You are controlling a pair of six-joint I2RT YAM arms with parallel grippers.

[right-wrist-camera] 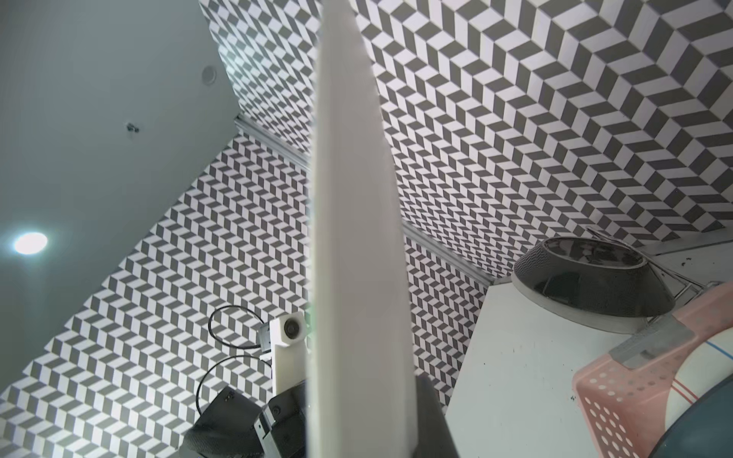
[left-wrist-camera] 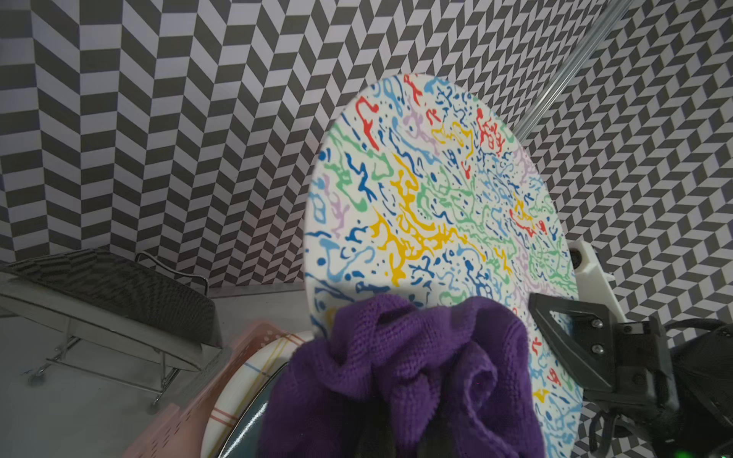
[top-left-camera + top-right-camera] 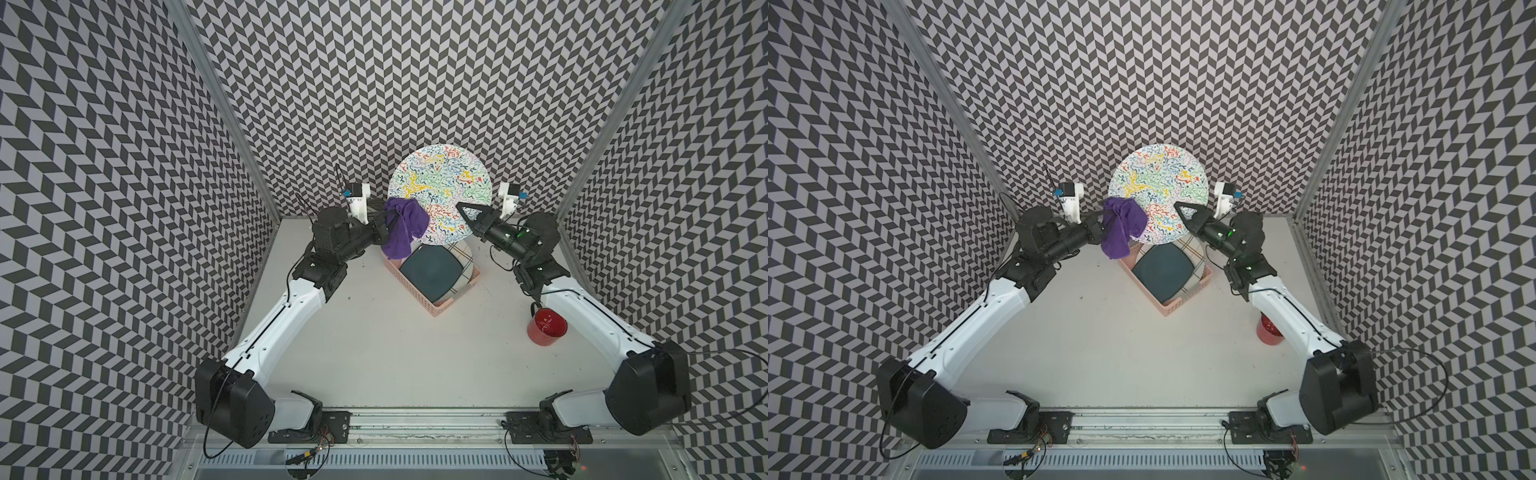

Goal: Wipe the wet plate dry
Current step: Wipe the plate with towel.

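The purple cloth (image 3: 405, 224) is pinched in the tips of the left gripper (image 3: 390, 215) in both top views, and its jaws can be seen. It also hides the rim of the plate (image 3: 440, 183) at 8 o'clock. The plate blocks the far end of the pink basket (image 3: 436, 312), at the basket's 12 o'clock. In a top view the right arm (image 3: 1287, 316) hides half of the red cup (image 3: 1268, 332). In the right wrist view the plate is only a blurry white edge (no squiggles show). Water drops are too small to see. In the left wrist view the basket is a pink blur.
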